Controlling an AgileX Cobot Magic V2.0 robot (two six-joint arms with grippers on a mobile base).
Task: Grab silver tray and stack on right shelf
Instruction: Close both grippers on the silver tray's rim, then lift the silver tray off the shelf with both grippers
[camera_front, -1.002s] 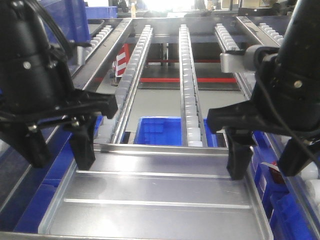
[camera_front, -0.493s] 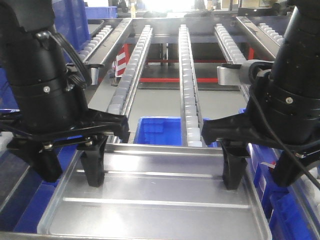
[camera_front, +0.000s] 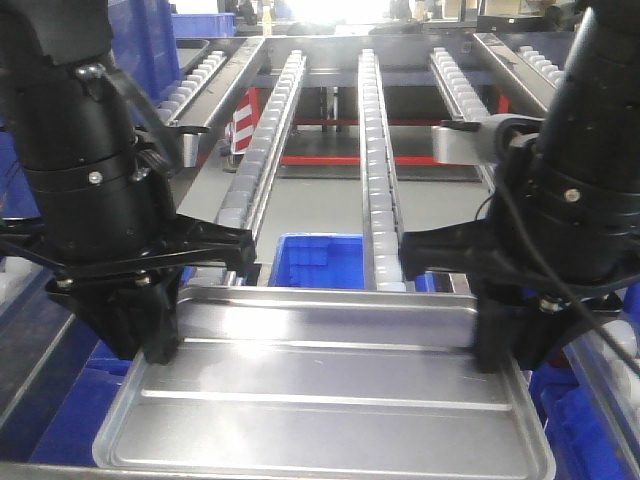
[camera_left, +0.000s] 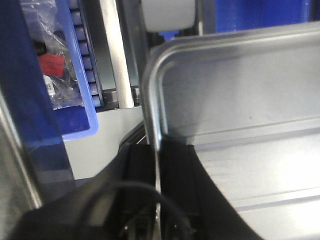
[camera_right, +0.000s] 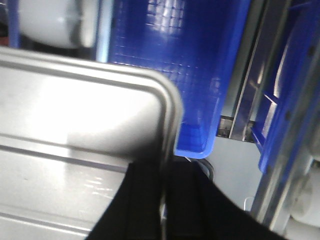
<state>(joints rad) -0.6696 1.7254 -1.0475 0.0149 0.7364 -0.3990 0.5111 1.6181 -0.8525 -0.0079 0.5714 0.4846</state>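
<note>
Silver tray (camera_front: 330, 400) is held level across the near end of the right shelf (camera_front: 376, 140), long side toward the camera and ridged floor up. The roller tracks run on under its far rim. Can't tell if that rim touches the rollers.

Left gripper (camera_front: 135, 330) has the left side rim near the far-left corner. The wrist view shows the rim running between its fingers (camera_left: 132, 175), one inside the tray and one outside, pinched on the raised lip. Right gripper (camera_front: 510, 340) does the same on the right side rim near the far-right corner, rim clamped between its two dark fingers.

Gripping opposite sides likely keeps the wide, shallow tray from tipping or twisting, and leaves the far edge free.

Blue bin (camera_front: 320, 262) sits lower, under the shelf's near end, just beyond the far rim. Judged step: grasping, tray not yet on the shelf.
</note>
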